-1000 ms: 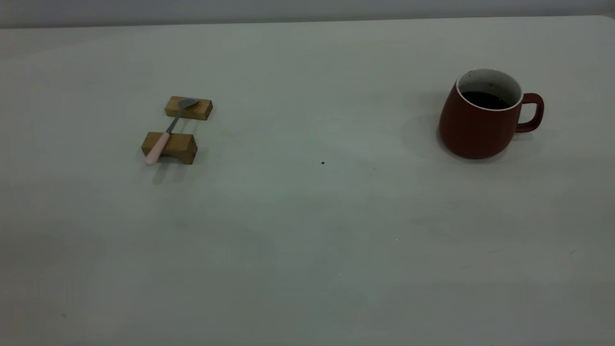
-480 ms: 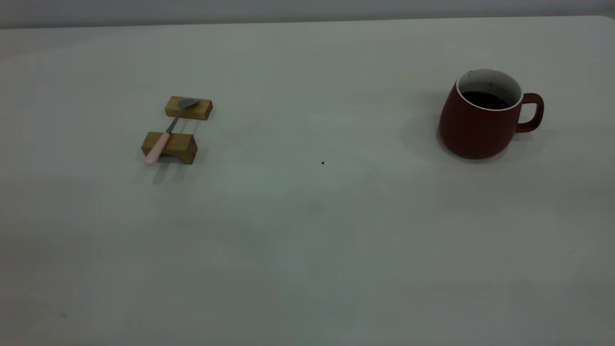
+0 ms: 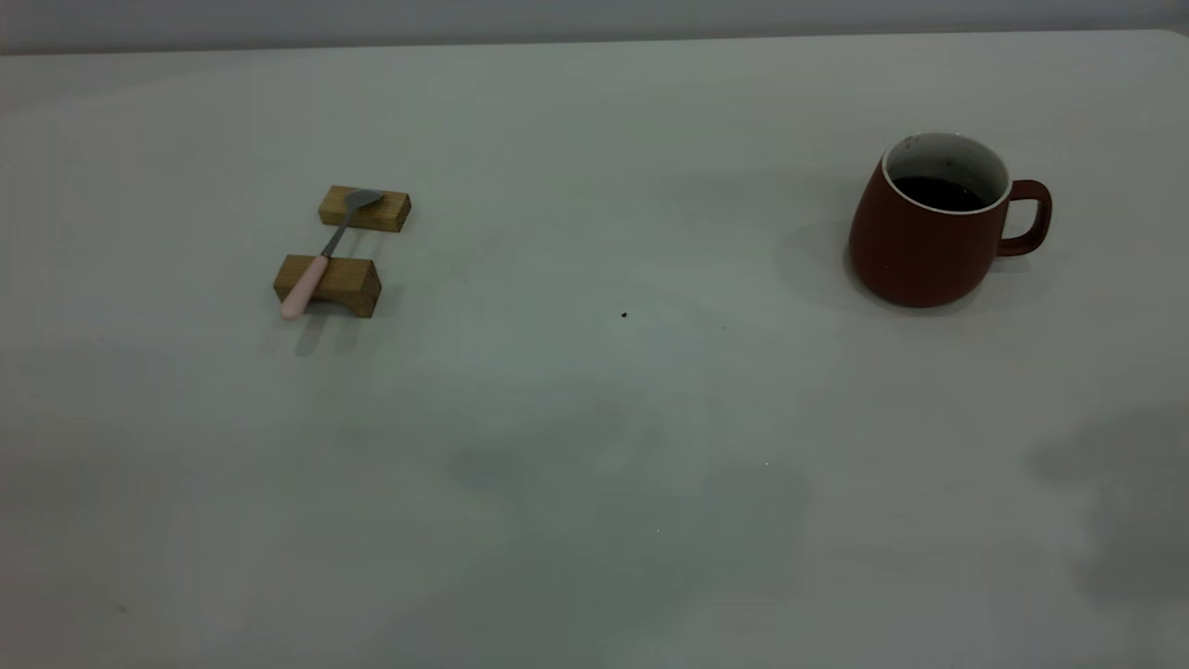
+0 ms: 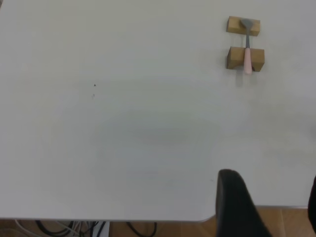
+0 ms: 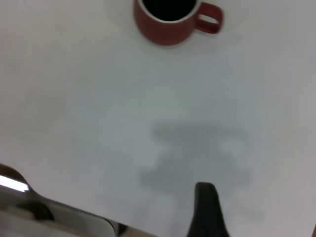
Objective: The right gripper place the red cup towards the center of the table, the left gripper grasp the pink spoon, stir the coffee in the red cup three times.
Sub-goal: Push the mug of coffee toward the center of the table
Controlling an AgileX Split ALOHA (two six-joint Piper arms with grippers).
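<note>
— Red cup: where is it placed?
— It is seen upright at the right side of the table, handle turned to the outer edge, with dark coffee inside. Nothing is touching it.
— And the pink spoon?
— It is laid across two wooden blocks at the left, bowl on the far block, pink handle over the near one.
— Are the grippers shown?
— Both dark fingers of the left gripper are seen, near the table's edge; only one finger of the right gripper, well apart from the cup. How far the left one is opened cannot be told; the right one is open. Nothing is seen held.
</note>
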